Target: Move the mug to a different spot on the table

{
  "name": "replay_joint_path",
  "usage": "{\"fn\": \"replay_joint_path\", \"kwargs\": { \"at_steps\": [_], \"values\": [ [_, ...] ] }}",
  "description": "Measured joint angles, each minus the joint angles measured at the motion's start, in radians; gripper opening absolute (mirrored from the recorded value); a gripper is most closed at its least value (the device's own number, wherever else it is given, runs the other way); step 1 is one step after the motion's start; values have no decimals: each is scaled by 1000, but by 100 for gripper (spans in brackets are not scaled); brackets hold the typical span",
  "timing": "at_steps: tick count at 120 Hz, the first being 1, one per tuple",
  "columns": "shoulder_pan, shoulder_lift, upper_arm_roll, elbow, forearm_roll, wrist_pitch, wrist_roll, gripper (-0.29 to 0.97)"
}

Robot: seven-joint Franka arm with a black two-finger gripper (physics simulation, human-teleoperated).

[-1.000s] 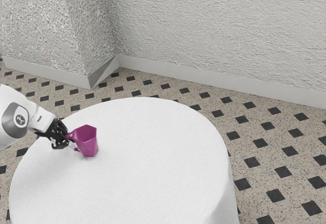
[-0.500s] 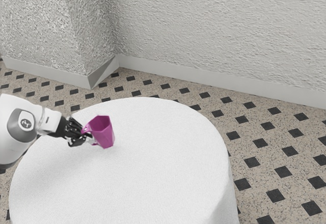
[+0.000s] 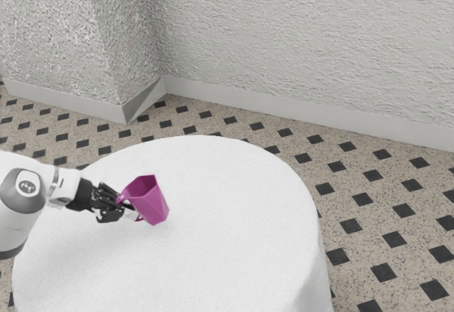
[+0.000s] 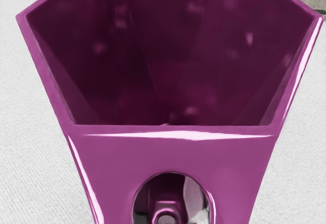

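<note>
"Exterior view first: what does it show?"

"A round white table [image 3: 234, 205] on a speckled floor [image 3: 369, 184] with black diamond tiles, in front of a rough grey-white wall [image 3: 298, 35]. My arm [image 3: 25, 198] comes in low from the exterior view's left. Its black gripper [image 3: 122, 209] is over the table's left part."

"And the mug?"

"The mug [image 3: 149, 200] is bright magenta with flat, angular sides. It is at the tip of the gripper, on the left half of the table and well in from the edge. It is tilted, with its open mouth leaning up and back toward the arm. I cannot tell whether its base touches the tabletop."

"How are the fingers set?"

"They are narrow, closed on the side of the mug that faces the arm."

"What does the wrist view add?"

"It looks straight into the mug [image 4: 168, 81]. The rim is many-sided and the inside is dark purple and glossy. Nearest my hand is the mug's flat magenta outer side, with the rounded handle part at the bottom of the view. Something grey shows there, too blurred to name. The white table [image 4: 30, 158] lies on either side of the mug."
</note>
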Motion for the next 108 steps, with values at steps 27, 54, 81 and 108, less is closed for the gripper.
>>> {"fn": "replay_joint_path", "kwargs": {
  "at_steps": [27, 54, 81, 108],
  "values": [
    [-76, -16, 57, 7, -19, 2, 2, -5],
    [-142, -23, 95, 29, -22, 4, 3, -5],
    [-163, -31, 139, 35, -23, 7, 4, -6],
    [-162, -25, 140, 35, -21, -7, 4, 36]
  ]
}}
